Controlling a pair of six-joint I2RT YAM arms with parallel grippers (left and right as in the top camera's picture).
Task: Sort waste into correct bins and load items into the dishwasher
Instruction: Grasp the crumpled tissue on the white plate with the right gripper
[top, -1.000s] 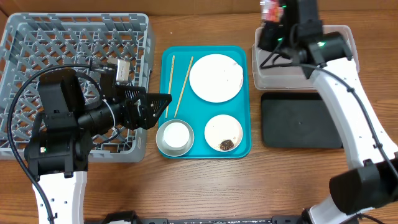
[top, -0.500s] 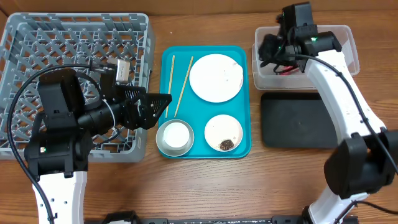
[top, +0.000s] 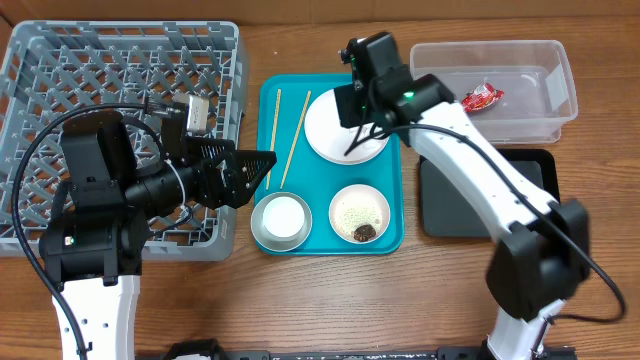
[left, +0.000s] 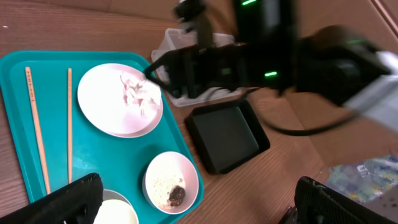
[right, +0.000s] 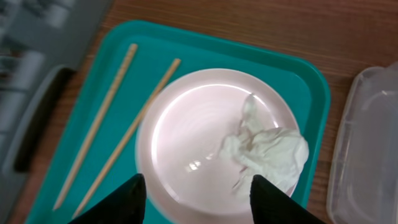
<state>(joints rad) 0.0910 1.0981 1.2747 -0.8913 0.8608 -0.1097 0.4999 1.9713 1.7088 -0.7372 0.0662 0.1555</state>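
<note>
Your right gripper (right: 202, 205) has left the upper right of the overhead view, where a second ago it hung over the clear tub (top: 560, 60) with the red wrapper pinched. It now hovers over the white plate (right: 186, 137) at top centre. Its fingers are spread with nothing between them. The red wrapper (top: 481, 97) lies crinkled inside the tub, toward its left half.

Your left gripper (top: 262, 162) has not moved. It stays fully spread and empty at the right edge of the grey dish rack (top: 60, 60), just left of the teal tray (top: 268, 120).

The crumpled white napkin (right: 267, 155) sits on the right part of the plate, close to the rim nearest the tub, its folds bunched and ragged. The plate's left half is bare. The two chopsticks (right: 99, 124) lie apart along the tray's left side, clear of the plate. The black tray (top: 480, 195) sits below the tub, to the right.
</note>
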